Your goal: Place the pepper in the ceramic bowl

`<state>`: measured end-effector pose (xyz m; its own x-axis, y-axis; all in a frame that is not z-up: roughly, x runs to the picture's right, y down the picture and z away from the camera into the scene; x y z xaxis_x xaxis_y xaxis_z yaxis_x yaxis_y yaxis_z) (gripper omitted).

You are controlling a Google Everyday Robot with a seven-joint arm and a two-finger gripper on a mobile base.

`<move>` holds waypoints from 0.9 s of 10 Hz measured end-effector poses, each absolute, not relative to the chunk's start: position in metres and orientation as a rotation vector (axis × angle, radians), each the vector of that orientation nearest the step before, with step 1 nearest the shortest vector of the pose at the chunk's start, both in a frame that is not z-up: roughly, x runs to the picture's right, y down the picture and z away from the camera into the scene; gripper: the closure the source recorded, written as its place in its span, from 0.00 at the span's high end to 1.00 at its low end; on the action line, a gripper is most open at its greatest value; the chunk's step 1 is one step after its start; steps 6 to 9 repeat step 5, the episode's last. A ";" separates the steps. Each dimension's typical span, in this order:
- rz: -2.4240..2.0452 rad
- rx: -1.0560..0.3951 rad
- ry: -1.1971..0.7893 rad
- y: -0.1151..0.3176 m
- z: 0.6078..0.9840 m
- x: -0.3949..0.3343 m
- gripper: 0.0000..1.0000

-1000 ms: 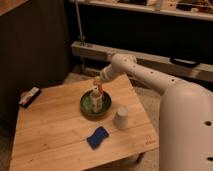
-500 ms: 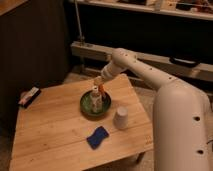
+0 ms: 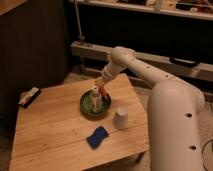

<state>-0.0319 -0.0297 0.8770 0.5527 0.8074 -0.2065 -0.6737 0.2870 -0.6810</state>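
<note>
Camera view: single angle, over the pale wooden slatted table [image 3: 50, 130].
Gripper: tip [image 3: 99, 83] just above the round dark green glossy ceramic bowl [image 3: 95, 105], at the same height as half a second ago; finger spread: cannot tell.
Pepper: slim orange tapered vegetable [image 3: 103, 92], upright, lower end inside the bowl beside a pale can-like object [image 3: 94, 99].
Meaning: placement apparently nearly done, whether released yet cannot tell, retreat pending.
Bystanders: upturned white cup [image 3: 120, 117], blue sponge [image 3: 97, 137], both unmoved.

Materials – wood, glazed ceramic, smooth plastic
Gripper [image 3: 100, 83] over glossy green ceramic bowl [image 3: 86, 107]; table [image 3: 55, 135] – pale matt wood planks.
</note>
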 end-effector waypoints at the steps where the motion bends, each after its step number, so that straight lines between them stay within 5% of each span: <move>1: 1.000 -0.803 -0.187 -0.030 0.878 -0.029 0.80; 9: 0.999 -0.804 -0.189 -0.030 0.877 -0.030 0.80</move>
